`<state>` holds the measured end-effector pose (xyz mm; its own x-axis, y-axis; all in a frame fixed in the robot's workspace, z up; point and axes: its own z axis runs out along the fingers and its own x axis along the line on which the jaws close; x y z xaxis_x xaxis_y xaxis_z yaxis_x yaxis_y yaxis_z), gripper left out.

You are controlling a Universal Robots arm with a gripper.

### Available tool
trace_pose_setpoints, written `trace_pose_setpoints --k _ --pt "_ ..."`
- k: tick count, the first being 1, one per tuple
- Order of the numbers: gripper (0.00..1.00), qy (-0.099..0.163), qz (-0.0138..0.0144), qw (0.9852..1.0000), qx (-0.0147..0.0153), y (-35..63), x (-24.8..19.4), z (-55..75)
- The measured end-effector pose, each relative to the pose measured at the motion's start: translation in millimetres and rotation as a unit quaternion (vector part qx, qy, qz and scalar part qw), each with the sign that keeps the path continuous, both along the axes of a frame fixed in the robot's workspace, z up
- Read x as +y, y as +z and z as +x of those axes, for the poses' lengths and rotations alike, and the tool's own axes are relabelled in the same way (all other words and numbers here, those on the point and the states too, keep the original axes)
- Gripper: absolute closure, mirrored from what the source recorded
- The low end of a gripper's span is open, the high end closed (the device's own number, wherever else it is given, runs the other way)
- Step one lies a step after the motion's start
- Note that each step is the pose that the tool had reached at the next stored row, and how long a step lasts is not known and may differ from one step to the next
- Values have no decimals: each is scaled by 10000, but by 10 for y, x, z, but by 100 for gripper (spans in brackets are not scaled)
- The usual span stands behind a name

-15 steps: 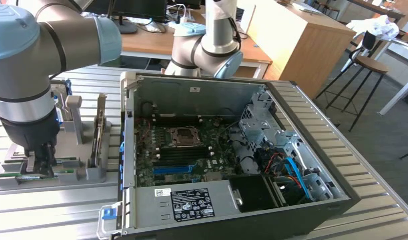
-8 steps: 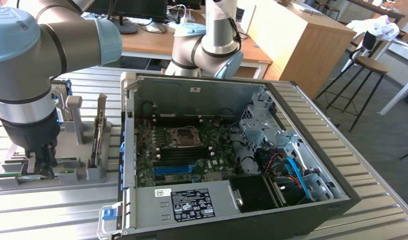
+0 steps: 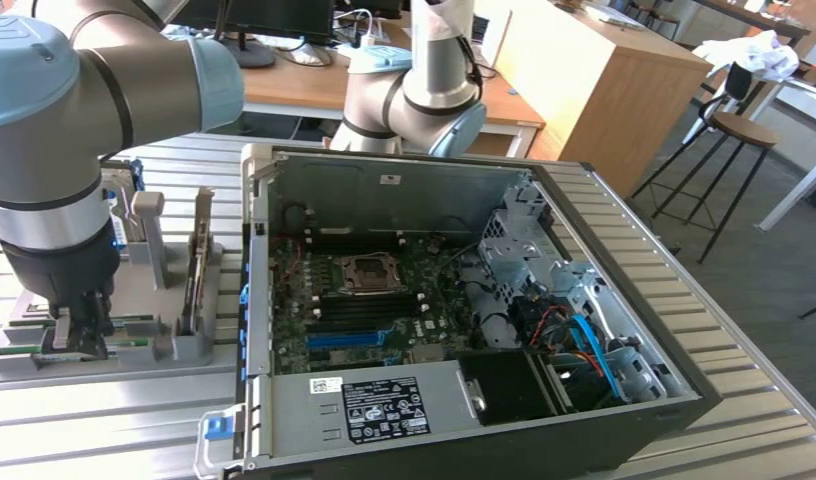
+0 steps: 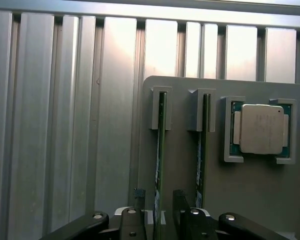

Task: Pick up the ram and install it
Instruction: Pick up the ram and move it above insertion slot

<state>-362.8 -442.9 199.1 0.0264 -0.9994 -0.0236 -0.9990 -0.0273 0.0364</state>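
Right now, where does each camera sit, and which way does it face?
Exterior view: off the arm, raised, looking down on the open computer case, table and grey holder; the arm shows.
Wrist view: on the wrist, looking down past the open jaws, which straddle one ram standing in the holder, which also carries a processor.
Shared: the holder and the jaws.

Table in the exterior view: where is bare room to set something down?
The table is bare along the computer case at the exterior view's right, and between the grey holder and its near edge. Crowded: the holder, where the open gripper straddles the ram, and the case's inside.
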Motion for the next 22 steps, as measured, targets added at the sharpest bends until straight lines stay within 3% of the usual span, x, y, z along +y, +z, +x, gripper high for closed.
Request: trace_pose_setpoints --k 8,9,22 --pt "66 0 0 10000 0 0 -1 0" --pt "73 0 0 10000 0 0 0 0" --pt "73 0 0 10000 0 33 -1 0"
